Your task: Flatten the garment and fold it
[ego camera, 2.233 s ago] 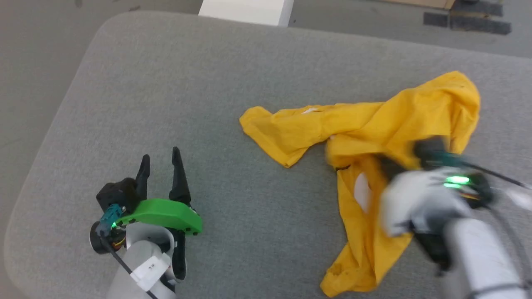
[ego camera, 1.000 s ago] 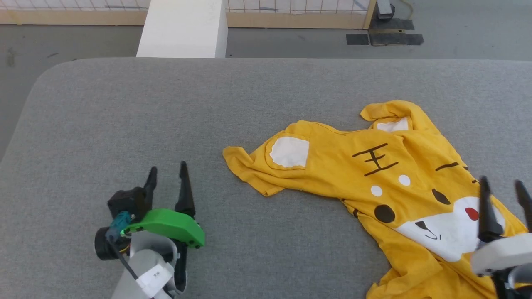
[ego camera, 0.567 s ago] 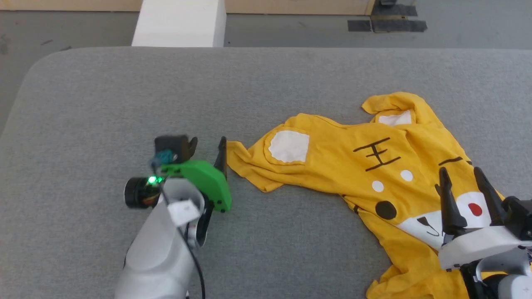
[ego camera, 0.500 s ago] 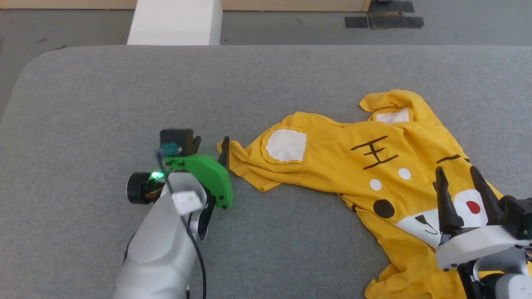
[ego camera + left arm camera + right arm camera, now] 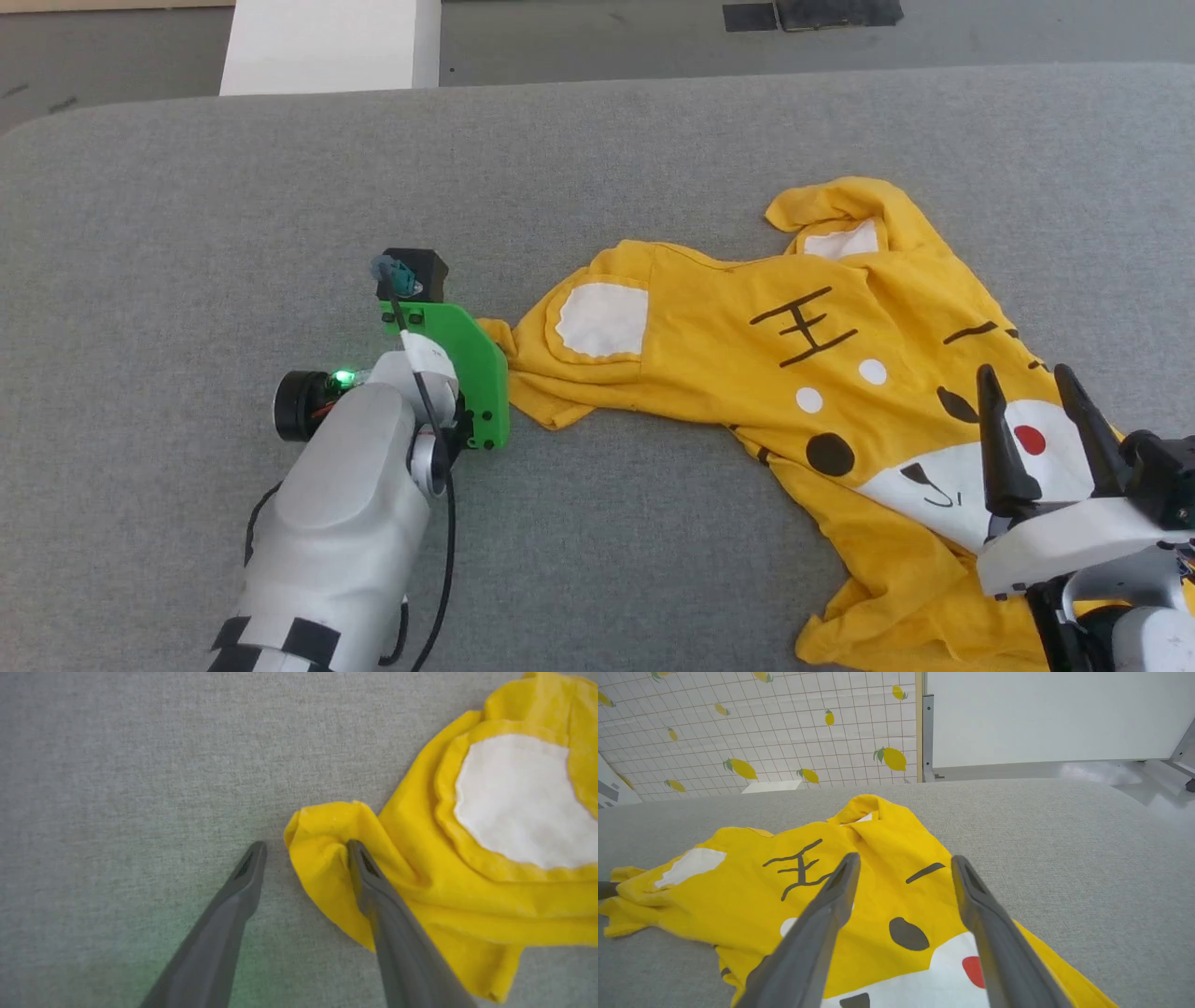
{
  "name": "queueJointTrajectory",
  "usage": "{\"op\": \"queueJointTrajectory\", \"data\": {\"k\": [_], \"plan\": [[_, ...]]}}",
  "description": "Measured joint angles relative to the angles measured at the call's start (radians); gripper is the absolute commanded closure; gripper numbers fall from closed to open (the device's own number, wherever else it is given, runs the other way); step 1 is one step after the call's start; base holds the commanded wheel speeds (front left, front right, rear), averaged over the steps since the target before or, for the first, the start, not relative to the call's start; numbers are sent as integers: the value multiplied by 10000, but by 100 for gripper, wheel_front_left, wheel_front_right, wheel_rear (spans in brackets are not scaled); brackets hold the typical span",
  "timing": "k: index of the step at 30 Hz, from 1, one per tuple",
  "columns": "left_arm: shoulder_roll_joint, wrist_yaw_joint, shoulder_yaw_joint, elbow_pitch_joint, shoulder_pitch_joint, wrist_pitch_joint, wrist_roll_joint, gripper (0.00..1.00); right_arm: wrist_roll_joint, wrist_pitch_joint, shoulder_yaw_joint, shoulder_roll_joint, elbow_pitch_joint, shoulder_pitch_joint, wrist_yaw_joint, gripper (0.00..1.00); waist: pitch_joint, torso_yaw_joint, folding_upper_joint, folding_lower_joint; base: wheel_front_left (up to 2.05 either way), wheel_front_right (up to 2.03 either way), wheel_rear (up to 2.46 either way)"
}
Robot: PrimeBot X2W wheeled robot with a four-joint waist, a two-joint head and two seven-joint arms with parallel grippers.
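Left gripper point(image 5: 306, 847), fingers wide, straddles the nine-o'clock corner of the garment point(image 5: 691, 373); right gripper point(image 5: 1025, 375), fingers wide, hovers over its four-o'clock part.

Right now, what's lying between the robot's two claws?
In the head view, the garment spreads from the left gripper to the right gripper, over grey padding.

In the left wrist view the garment point(image 5: 420, 868) runs off the right edge, and you cannot see the cloth beneath the left gripper's point(image 5: 306, 845) right-hand finger point(image 5: 373, 896). In the head view, centre left, a green bracket point(image 5: 457, 364) hides those fingertips. At lower right the garment passes behind the right gripper point(image 5: 1024, 373) and off the bottom edge.
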Motion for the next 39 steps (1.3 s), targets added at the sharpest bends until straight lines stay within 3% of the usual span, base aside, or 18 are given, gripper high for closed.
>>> {"op": "queueJointTrajectory", "data": {"k": [10,19,24,29,39], "plan": [[265,73,441,-1653,1770,-1137,-533,100,-119,29,-226,0,-105,0,0,0,-298,485,0,0,0,0,0],[1530,892,1459,-4105,3819,-836,-1030,100,-947,800,-654,-121,63,-1022,0,0,-340,1307,0,0,0,0,0],[1636,1258,1703,-5269,4623,-479,-1231,100,-1290,1703,-1177,-146,681,-2114,0,0,-170,1737,0,0,0,0,0],[1574,1335,1701,-5881,4840,-395,-1300,100,-1306,2303,-1264,-407,2127,-3800,0,0,180,2082,0,0,0,0,0],[1223,1290,1373,-6213,4483,-531,-1342,100,-1068,3653,-324,-1655,5858,-6514,0,0,999,2783,0,0,0,0,0]]}}
